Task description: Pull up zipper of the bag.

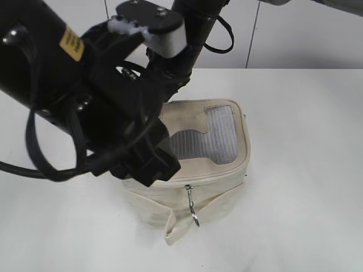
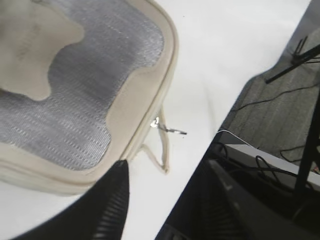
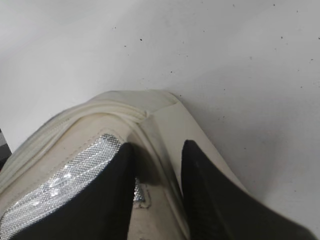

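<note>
The small boxy cream-white fabric bag (image 1: 198,164) sits on the white bench (image 1: 306,170), its silver ring-ended zipper pull (image 1: 191,205) dangling in front. The right claw (image 3: 157,192) straddles the lid's rim, fingers apart, likely bracing it. Left claw (image 2: 112,200) hovers; spread I cannot tell.

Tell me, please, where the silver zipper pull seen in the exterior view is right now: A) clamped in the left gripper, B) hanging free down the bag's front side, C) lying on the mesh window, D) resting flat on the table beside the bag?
B: the zipper pull dangles from the lid seam down the front of the bag, with no gripper touching it.
</note>
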Motion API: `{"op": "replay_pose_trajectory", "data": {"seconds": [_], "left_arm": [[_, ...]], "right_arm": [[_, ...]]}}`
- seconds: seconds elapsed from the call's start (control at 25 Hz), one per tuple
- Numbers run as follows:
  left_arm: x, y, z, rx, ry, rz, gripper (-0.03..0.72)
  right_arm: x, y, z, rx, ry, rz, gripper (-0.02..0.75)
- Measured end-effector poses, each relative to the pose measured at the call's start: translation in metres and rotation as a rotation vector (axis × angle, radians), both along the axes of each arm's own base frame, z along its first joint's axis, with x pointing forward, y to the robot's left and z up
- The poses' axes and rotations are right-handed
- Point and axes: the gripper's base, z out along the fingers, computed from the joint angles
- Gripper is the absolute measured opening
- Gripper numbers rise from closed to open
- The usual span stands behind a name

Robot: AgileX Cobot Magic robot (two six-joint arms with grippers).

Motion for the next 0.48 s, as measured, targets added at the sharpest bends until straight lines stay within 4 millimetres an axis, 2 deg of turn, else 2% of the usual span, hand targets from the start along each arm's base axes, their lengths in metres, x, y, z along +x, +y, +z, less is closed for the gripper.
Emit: {"op": "replay_pose_trajectory", "data": {"seconds": [0.12,0.2,0.4,0.48], "left_arm": [[0.002,0.009,0.003,0.042,-0.025,0.057,0.374],[0.008,0.015,0.002,0.076,-0.021,0.112,0.397],[0.035,0.04,0.001,0.1,-0.019,0.259,0.439],[0.048,0.051,0.002,0.084,-0.033,0.321,0.456]], "right_arm": [[0.0,0.0,0.0,0.0,0.005,-0.012,0.27],[0.0,0.0,0.0,0.0,0.013,-0.028,0.307],[0.001,0.0,0.006,0.007,0.011,-0.07,0.494],[0.002,-0.001,0.013,0.005,-0.01,-0.086,0.54]]}}
